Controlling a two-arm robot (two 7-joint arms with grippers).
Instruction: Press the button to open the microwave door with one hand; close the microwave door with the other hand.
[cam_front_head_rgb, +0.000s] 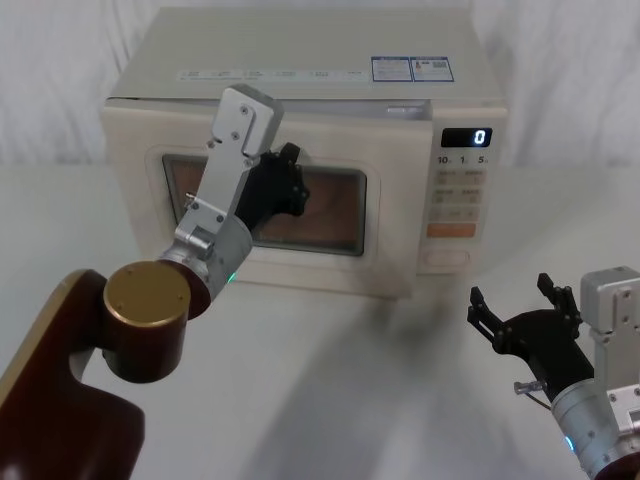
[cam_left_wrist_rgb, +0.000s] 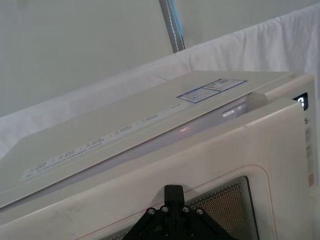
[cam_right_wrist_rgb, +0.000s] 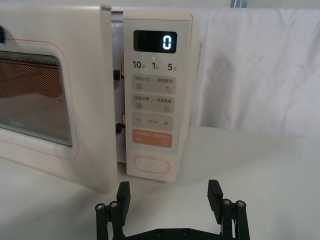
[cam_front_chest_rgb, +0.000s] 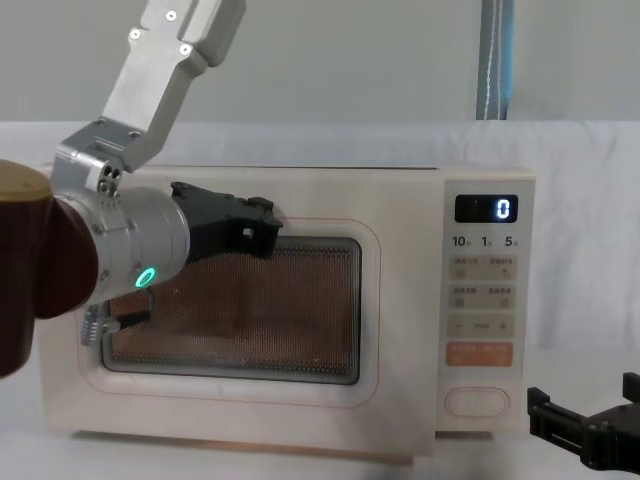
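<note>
The microwave door (cam_front_head_rgb: 390, 150) is cream with a dark window and stands slightly ajar; a gap shows between the door (cam_right_wrist_rgb: 85, 75) and the control panel. My left gripper (cam_front_head_rgb: 294, 178) is shut, and its black fingertips (cam_front_chest_rgb: 262, 225) rest against the door at the window's upper edge. The door (cam_left_wrist_rgb: 225, 150) runs just beyond them. The button (cam_front_head_rgb: 444, 257) is a wide cream oval at the panel's bottom. My right gripper (cam_front_head_rgb: 512, 295) hangs open low over the table, in front of the button (cam_right_wrist_rgb: 151, 164) and apart from it, holding nothing.
The microwave (cam_front_head_rgb: 300, 50) stands on a white-covered table (cam_front_head_rgb: 330, 380). Its display (cam_right_wrist_rgb: 155, 41) reads 0, and an orange key (cam_right_wrist_rgb: 152, 138) lies just above the button. White cloth hangs behind. Free table room lies between the arms.
</note>
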